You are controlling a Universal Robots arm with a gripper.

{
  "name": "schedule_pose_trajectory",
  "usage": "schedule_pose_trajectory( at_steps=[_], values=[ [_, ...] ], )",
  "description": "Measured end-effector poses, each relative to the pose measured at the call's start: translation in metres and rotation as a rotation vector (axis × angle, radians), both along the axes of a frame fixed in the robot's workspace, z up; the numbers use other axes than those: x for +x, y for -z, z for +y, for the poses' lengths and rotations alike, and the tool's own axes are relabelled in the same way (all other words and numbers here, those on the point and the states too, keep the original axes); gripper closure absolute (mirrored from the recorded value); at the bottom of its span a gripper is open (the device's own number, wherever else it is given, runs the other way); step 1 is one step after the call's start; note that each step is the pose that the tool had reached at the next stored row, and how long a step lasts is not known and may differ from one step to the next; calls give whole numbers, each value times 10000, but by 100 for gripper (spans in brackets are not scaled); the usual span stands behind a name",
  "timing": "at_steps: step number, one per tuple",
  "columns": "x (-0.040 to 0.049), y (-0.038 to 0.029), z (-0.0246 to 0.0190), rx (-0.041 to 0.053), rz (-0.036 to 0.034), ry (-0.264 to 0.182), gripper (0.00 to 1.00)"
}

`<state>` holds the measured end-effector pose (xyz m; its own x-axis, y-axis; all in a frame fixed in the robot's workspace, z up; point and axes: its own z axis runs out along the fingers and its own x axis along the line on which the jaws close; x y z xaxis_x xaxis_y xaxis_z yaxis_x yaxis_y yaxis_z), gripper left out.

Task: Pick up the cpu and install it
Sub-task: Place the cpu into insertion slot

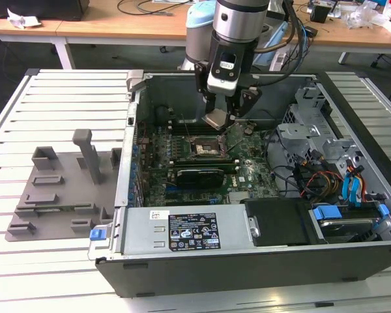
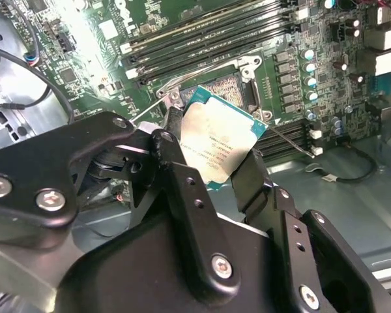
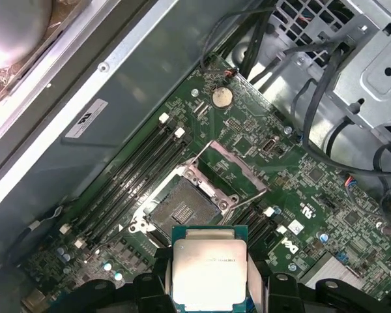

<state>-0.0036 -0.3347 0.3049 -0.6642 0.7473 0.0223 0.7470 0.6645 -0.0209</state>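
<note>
arm (image 1: 238,26): pointing down into pc case (image 1: 135,88)
gripper (image 1: 220,119): clamped on cpu (image 3: 210,270)
cpu: tilted, above open socket (image 3: 182,207)

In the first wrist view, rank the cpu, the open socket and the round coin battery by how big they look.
1. cpu, looks slightly largest, but it is nearest the camera
2. open socket, close to it, so this order is unsure
3. coin battery, clearly smallest

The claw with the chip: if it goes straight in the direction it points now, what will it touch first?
Probably the open socket on the green board, just ahead of the chip held in the claw. Depth is unclear, so the socket's metal frame may come first.
</note>
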Motion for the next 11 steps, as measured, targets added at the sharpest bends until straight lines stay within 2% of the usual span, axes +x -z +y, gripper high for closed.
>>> schedule_pose_trajectory(
  at_steps=[11],
  values=[
    [0, 2, 0, 0, 0, 1397, 45]
  ],
)
